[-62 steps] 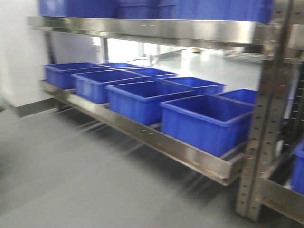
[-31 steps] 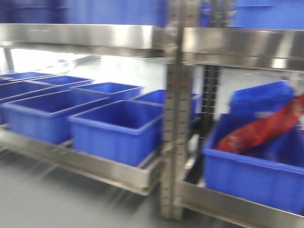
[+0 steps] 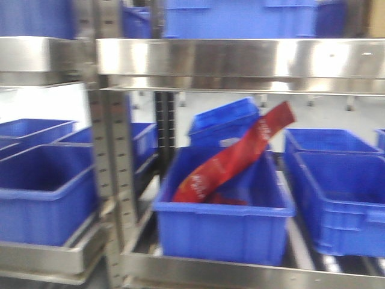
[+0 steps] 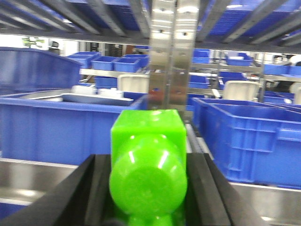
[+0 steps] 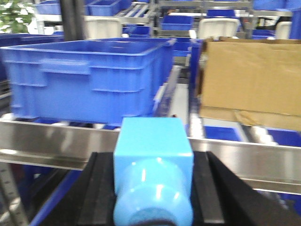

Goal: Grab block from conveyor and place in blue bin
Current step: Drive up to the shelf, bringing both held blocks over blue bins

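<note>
Since half a second ago the front view has swung right along the steel rack. Its upright post now stands left of centre, and the blue bin holding a red wrapper has come from the right edge to the middle.

Both arms are empty: the left jaws are closed, with green fingertips, the right jaws too, with light blue ones. No block is in hand from the conveyor, which no view shows, and none is binned yet.

The bins sit open-topped on the shelf, ready for a drop from above. On this level I count about eight, one tilted at the far back, though blur makes that unsure. One cardboard box stands on the right in the right wrist view.
</note>
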Robot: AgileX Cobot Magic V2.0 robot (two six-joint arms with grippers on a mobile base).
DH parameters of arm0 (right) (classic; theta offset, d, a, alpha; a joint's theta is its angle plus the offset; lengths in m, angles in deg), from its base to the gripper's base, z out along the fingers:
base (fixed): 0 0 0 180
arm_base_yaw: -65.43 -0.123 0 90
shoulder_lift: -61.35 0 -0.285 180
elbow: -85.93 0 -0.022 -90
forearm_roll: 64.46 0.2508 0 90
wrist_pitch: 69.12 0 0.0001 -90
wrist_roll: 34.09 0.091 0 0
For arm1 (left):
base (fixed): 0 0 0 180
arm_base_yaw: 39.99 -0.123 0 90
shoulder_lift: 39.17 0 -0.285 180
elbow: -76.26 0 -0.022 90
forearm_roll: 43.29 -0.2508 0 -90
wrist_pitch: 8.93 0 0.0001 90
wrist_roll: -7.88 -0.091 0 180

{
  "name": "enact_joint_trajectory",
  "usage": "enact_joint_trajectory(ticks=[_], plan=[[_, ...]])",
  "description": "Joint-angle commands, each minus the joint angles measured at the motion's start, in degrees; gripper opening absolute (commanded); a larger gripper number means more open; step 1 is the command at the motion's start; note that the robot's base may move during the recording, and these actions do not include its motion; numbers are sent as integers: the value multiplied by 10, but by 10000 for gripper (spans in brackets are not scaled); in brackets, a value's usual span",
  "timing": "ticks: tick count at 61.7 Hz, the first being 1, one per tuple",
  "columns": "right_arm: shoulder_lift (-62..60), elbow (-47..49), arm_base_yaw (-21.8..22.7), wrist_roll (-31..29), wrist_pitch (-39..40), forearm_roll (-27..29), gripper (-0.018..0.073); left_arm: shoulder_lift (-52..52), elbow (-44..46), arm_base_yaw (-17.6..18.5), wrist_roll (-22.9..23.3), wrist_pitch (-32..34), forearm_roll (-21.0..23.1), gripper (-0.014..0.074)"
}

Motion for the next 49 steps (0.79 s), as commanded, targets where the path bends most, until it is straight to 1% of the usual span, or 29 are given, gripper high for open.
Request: enact_joint_trajectory(ticks=[1,49], plan=[[-4,0,0,0,15,-1,-162,-2,-1,-1,-2,12,4,-111],[-4,0,0,0,15,-1,-162,-2,-1,-1,-2,12,4,-111]])
